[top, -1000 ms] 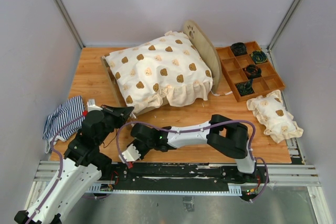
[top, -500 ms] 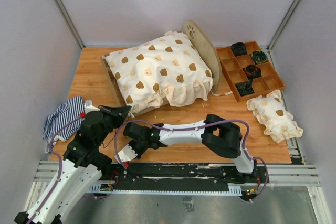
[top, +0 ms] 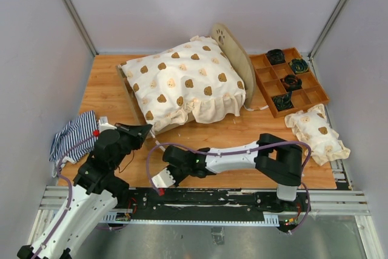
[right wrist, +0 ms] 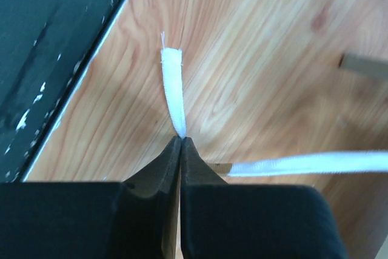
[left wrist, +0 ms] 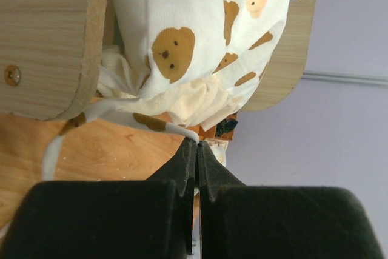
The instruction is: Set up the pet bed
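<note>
The pet bed (top: 235, 56) stands at the far middle of the table (top: 106, 98), with a cream bear-print quilt (top: 182, 83) heaped over it. My left hand (left wrist: 195, 150) sits just off the bed's near left corner, fingers pressed together on a thin cloth tie (left wrist: 115, 110) that runs from the quilt's edge. My right hand (right wrist: 180, 144) is in front of the bed, by the table's near edge, pinched tight on a white ribbon (right wrist: 173, 83) lying on the wood. Right of the bed is a wooden tray (top: 303, 96), and nearer than that a small bear-print pillow (top: 318, 133). A striped cloth (top: 73, 137) lies to the near left of the bed, beside my left arm.
</note>
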Available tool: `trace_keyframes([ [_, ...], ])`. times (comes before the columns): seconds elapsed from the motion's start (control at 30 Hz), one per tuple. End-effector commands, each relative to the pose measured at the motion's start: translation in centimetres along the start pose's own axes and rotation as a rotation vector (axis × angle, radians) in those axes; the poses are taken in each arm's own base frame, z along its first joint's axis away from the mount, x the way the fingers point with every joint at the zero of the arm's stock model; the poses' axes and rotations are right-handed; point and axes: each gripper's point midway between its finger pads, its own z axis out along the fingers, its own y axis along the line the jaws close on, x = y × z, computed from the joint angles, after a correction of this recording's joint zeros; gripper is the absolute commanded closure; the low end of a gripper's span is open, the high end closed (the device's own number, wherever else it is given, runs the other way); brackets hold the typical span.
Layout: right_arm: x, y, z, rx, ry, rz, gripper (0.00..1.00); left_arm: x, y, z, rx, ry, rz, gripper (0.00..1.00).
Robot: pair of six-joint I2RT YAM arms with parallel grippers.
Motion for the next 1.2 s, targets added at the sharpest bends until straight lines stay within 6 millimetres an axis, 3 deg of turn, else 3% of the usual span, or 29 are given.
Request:
trace_keyframes([
  [0.0, 1.2, -0.9, -1.9, 0.150, -0.048, 0.175, 1.00, -0.6, 2.6, 0.1, -0.054, -0.040, 0.084, 1.00],
  [0.1, 1.2, -2.5, -3.4, 0.259, -0.141, 0.283, 1.00, 0.0, 5.2, 0.2, -0.094, -0.021, 0.112, 1.00],
  [0.23, 1.2, -6.2, -6.1, 0.444, -0.282, 0.408, 1.00, 1.2, 7.8, 0.2, -0.122, 0.031, 0.123, 1.00],
  [0.33, 0.7, -7.5, -6.9, 0.470, -0.339, 0.441, 1.00, 1.6, 9.6, 0.4, -0.158, 0.047, 0.133, 1.00],
  [0.6, 1.7, -11.7, -8.0, 0.630, -0.336, 0.558, 1.00, 1.2, 11.5, 0.5, -0.210, 0.030, 0.190, 0.98],
  [0.67, 2.3, -12.4, -8.1, 0.662, -0.338, 0.566, 1.00, 0.9, 11.6, 0.4, -0.215, 0.019, 0.222, 0.90],
  [0.77, 3.3, -13.3, -7.7, 0.691, -0.319, 0.552, 1.00, 0.3, 11.5, 0.2, -0.253, 0.002, 0.261, 0.71],
  [0.87, 4.2, -14.1, -7.3, 0.717, -0.281, 0.547, 1.00, -0.2, 10.5, 0.1, -0.260, -0.011, 0.284, 0.62],
  [1.0, 5.0, -14.0, -7.4, 0.740, -0.250, 0.563, 1.00, -1.1, 8.6, -0.3, -0.219, -0.051, 0.277, 0.59],
  [1.17, 5.1, -13.9, -6.7, 0.728, -0.246, 0.564, 1.00, -2.5, 6.5, -0.5, -0.164, -0.118, 0.328, 0.62],
])
